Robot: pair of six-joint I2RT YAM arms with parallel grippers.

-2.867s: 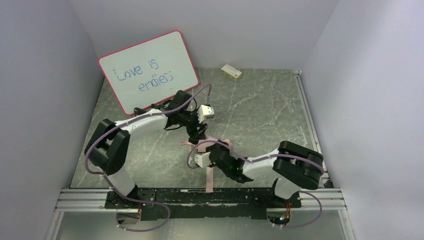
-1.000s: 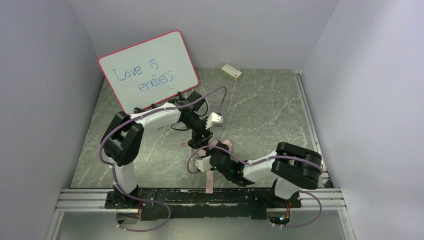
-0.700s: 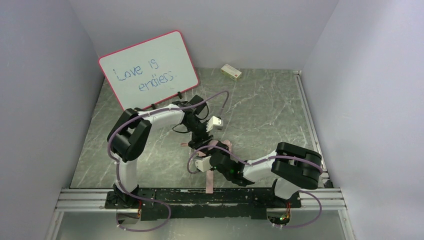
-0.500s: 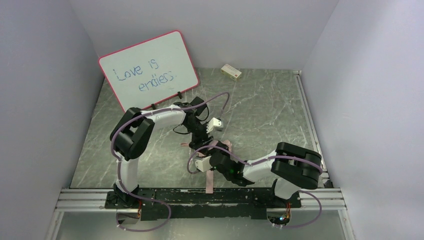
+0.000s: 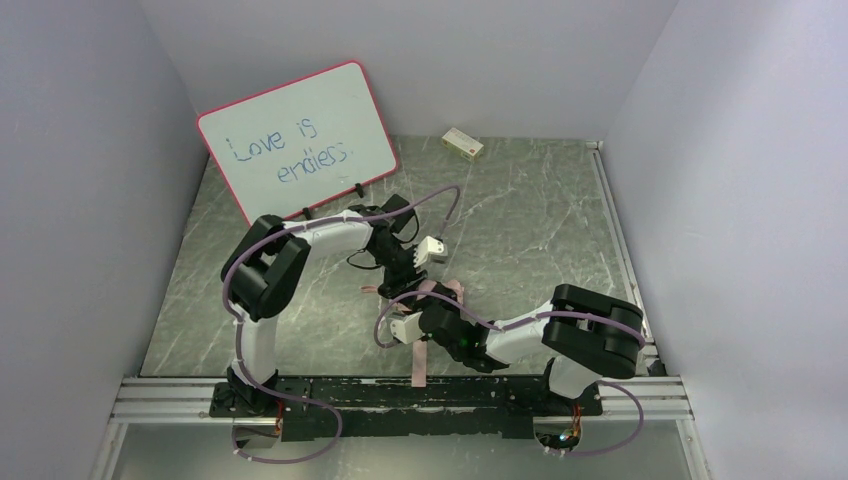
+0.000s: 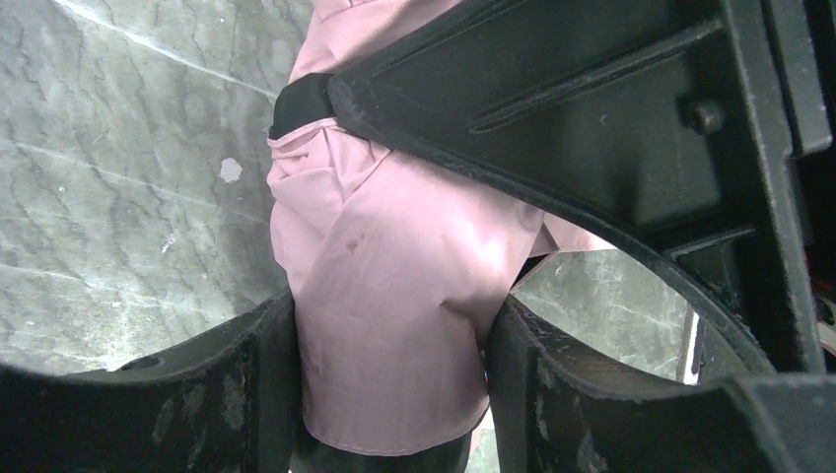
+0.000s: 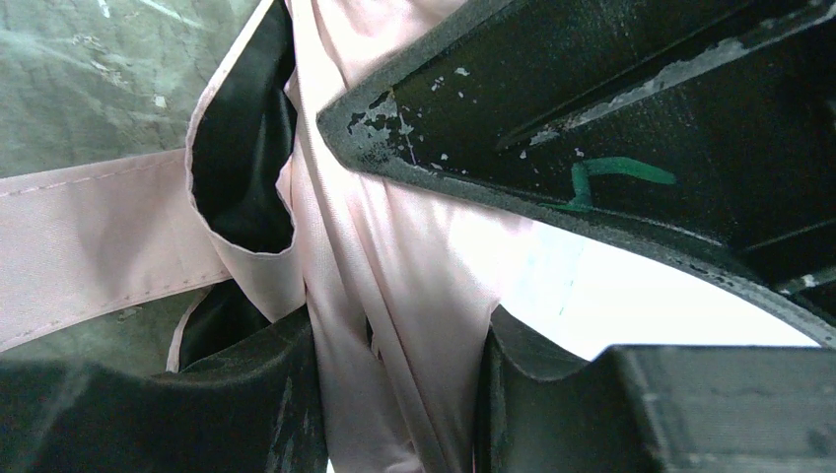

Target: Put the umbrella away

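Nearest me, my right pincer (image 7: 394,394) is clamped on the folded umbrella (image 7: 414,276), which lies on the grey marbled counter (image 5: 540,220). Just beyond, my left pincer (image 6: 389,374) grips its pink cloth, both fingers pressed against it. From above, the arms hide most of the umbrella. Behind it to the left leans a whiteboard (image 5: 300,140). Behind it to the right, a small box (image 5: 462,144) sits by the pale back wall.

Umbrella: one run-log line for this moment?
umbrella: folded, fabric bunched | left gripper: shut on umbrella | right gripper: shut on umbrella | strap: loose, not wrapped
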